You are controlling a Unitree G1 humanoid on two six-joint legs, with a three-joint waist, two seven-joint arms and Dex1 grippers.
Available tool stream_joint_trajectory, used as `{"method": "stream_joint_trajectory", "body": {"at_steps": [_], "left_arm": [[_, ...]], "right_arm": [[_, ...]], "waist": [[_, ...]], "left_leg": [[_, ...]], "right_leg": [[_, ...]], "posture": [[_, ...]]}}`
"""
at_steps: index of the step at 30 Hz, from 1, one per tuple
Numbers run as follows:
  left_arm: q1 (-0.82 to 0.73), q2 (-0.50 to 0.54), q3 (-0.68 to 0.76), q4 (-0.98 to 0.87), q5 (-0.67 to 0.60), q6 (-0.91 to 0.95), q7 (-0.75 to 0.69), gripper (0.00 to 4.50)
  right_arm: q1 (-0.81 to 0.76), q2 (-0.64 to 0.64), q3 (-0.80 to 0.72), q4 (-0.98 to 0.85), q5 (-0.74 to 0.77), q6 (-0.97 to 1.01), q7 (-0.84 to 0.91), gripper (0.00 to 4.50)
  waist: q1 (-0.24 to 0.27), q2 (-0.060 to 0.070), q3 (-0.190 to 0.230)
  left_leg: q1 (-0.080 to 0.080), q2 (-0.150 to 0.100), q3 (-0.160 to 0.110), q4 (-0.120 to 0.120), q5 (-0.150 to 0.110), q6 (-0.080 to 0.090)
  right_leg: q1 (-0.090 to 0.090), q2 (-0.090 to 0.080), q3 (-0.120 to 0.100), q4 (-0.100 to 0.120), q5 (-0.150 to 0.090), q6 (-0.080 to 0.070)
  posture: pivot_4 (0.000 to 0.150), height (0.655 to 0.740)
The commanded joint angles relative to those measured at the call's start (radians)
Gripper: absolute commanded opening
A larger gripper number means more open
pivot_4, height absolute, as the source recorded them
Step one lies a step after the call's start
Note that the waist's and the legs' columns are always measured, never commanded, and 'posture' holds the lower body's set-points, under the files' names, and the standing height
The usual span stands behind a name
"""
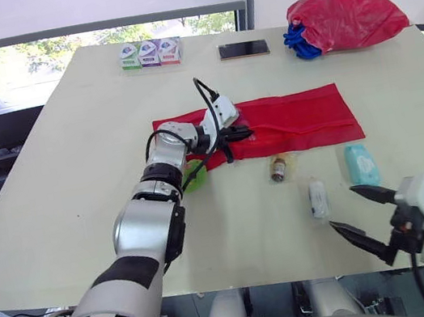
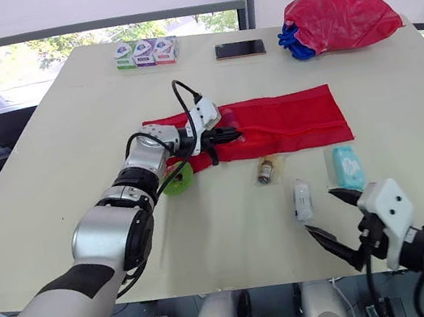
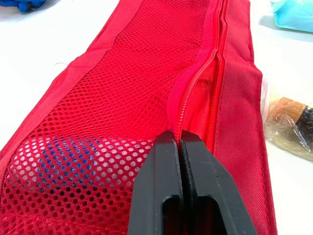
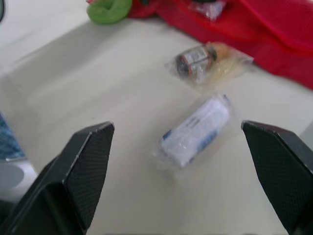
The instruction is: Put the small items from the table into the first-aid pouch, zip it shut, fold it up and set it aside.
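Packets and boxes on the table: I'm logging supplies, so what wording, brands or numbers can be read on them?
No text can be read.
Three small boxes: printing too small.
Wrapped bottle: label blurred.
White roll packet: blue marks, blurred.
Teal packet: no legible print.

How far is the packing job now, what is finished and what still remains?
Done: one blue-and-white item already lies behind the mesh of the red pouch. In hand: the left tool is shut on the pouch at its open zip; the right tool hangs open near the white roll. Left: the roll, small bottle, teal packet and green item are on the table; zipping, folding, setting aside.
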Motion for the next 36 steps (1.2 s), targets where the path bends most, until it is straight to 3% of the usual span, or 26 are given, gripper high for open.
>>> {"method": "stream_joint_trajectory", "body": {"at_steps": [1, 11, 15, 18, 23, 30, 36], "left_arm": [[-0.030, -0.004, 0.007, -0.023, -0.011, -0.021, -0.007, 0.00], [-0.029, -0.006, 0.006, -0.016, -0.008, -0.028, -0.002, 0.00], [-0.027, -0.006, 0.005, -0.014, -0.007, -0.032, -0.002, 0.00], [-0.026, -0.006, 0.005, -0.013, -0.006, -0.033, -0.003, 0.00], [-0.026, -0.009, 0.004, -0.012, -0.006, -0.032, -0.001, 0.00], [-0.025, -0.012, 0.006, -0.010, -0.007, -0.031, 0.001, 0.00], [-0.027, -0.013, 0.010, -0.011, -0.012, -0.031, 0.001, 0.00]], "right_arm": [[-0.016, 0.034, 0.075, 0.024, -0.060, -0.005, -0.073, 4.43], [-0.115, 0.152, 0.203, 0.103, -0.102, 0.059, -0.194, 4.43], [-0.107, 0.145, 0.213, 0.124, -0.146, 0.035, -0.215, 3.41], [-0.111, 0.153, 0.191, 0.109, -0.135, 0.040, -0.217, 1.70], [-0.117, 0.138, 0.151, 0.081, -0.108, 0.047, -0.199, 0.16], [-0.162, 0.110, 0.065, -0.001, 0.014, 0.125, -0.160, 0.06], [-0.363, 0.091, -0.023, -0.001, 0.160, 0.341, -0.215, 0.06]], "waist": [[-0.001, 0.000, 0.000], [-0.003, 0.000, 0.000], [-0.004, 0.000, 0.000], [-0.003, 0.000, 0.000], [-0.004, 0.000, 0.000], [-0.004, 0.000, 0.000], [-0.004, 0.000, 0.000]], "left_leg": [[0.000, 0.000, 0.000, 0.000, 0.000, 0.000], [0.000, 0.000, 0.000, 0.000, 0.000, 0.000], [0.000, -0.001, 0.000, 0.000, 0.000, 0.000], [0.000, -0.001, 0.000, 0.000, 0.000, 0.000], [0.000, -0.001, 0.000, 0.000, 0.000, 0.000], [0.000, -0.001, 0.000, 0.000, 0.000, 0.000], [0.000, -0.001, 0.000, 0.000, 0.000, 0.000]], "right_leg": [[0.000, 0.000, 0.000, 0.000, 0.000, 0.000], [0.000, 0.001, 0.000, 0.000, 0.000, 0.000], [0.000, 0.000, 0.000, 0.000, 0.000, 0.000], [0.000, 0.001, 0.000, 0.000, 0.000, 0.000], [0.000, 0.001, 0.000, 0.000, 0.000, 0.000], [0.000, 0.001, 0.000, 0.001, 0.000, 0.000], [0.000, 0.001, 0.000, 0.001, 0.000, 0.000]], "posture": [[0.150, 0.7400], [0.150, 0.7400], [0.150, 0.7400], [0.150, 0.7400], [0.150, 0.7400], [0.150, 0.7400], [0.150, 0.7400]]}}
